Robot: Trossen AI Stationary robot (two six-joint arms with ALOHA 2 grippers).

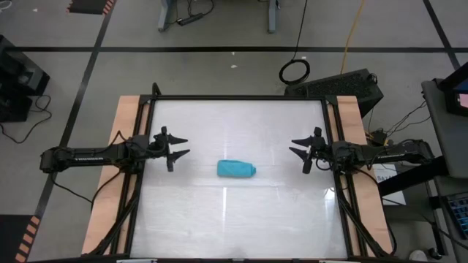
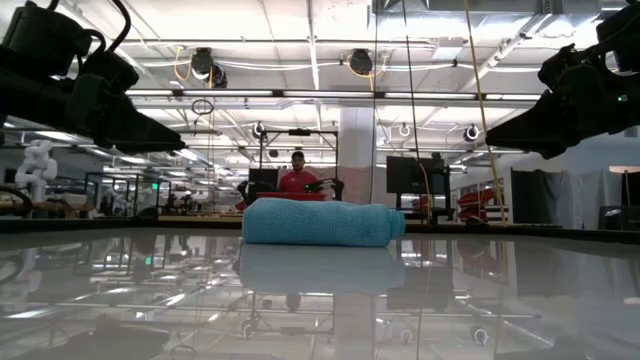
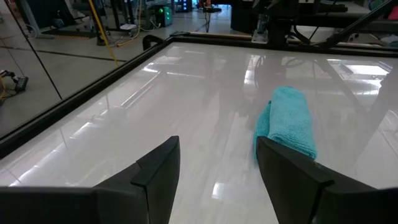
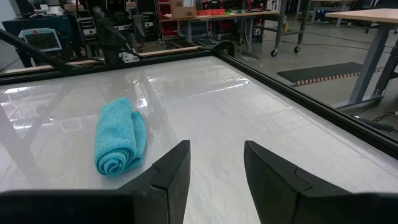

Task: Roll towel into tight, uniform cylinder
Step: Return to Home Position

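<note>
The turquoise towel (image 1: 235, 169) lies rolled into a short cylinder on the white tabletop, near the table's middle, its long side on the surface. It also shows in the low view (image 2: 322, 222), the left wrist view (image 3: 291, 121) and the right wrist view (image 4: 118, 137), where the spiral of its right end faces the camera. My left gripper (image 1: 178, 147) is open, held above the table to the towel's left. My right gripper (image 1: 300, 151) is open, held above the table to the towel's right. Neither touches the towel.
A black frame (image 1: 238, 98) runs along the table's edges, with wooden strips (image 1: 124, 124) at the left and right sides. In the low view a person in a red top (image 2: 297, 178) sits far behind the table. Bare tabletop lies all around the towel.
</note>
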